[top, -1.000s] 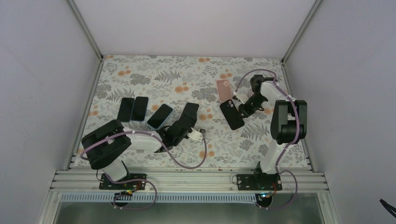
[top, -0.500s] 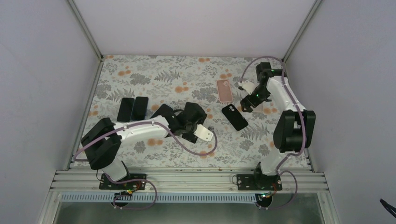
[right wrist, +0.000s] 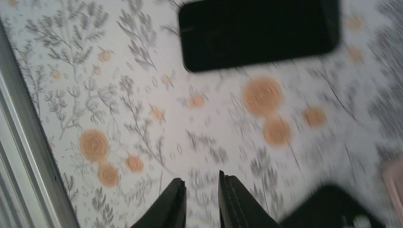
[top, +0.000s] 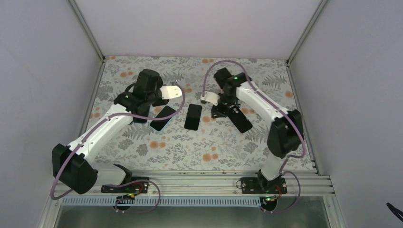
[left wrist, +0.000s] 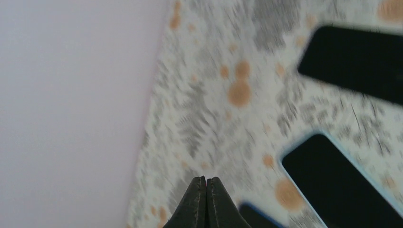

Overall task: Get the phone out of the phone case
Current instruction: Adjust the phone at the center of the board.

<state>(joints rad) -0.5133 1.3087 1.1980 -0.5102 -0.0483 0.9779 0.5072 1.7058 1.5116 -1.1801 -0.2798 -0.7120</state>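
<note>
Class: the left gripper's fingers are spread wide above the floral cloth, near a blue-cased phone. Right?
Not quite. The left wrist view shows the left gripper shut and empty, above the floral cloth, near the blue-cased phone.

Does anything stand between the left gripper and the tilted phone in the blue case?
Nothing visible does. The shut left gripper hangs beside the blue-cased phone; only floral tablecloth lies between. Another blue-edged corner shows nearer the gripper, off that line.
</note>
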